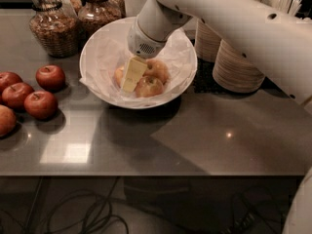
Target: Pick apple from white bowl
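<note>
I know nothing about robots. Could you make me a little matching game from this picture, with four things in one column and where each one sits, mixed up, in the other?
Things:
1. gripper
2. dark red apples
3. glass jars
4. stacked paper bowls

Places:
A. back left corner of the counter
B. just right of the white bowl
C. down in the white bowl, among the pale apples
D. loose on the counter, left of the white bowl

Pairs: 1-C, 2-D, 3-A, 4-B
</note>
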Robot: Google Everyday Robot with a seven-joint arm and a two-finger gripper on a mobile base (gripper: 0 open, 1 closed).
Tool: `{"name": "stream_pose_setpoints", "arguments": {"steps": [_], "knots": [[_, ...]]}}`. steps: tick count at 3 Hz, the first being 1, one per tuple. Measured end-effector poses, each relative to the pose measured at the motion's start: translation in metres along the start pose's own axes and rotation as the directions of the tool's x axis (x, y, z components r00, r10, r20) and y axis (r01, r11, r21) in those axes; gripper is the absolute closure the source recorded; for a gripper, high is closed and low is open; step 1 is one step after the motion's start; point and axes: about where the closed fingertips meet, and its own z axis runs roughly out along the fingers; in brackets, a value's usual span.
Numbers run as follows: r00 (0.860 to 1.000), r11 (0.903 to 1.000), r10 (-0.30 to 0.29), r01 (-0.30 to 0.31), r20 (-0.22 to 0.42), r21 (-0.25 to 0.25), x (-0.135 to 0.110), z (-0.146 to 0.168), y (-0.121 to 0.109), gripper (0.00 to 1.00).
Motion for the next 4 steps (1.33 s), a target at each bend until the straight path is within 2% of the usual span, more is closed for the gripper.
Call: {"name": "stream_pose_setpoints", "arguments": {"steps": [4], "knots": [[1.0,0.9989,0.026,-0.026,-0.008,-0.039,0.013,0.026,0.007,0.15]]}}
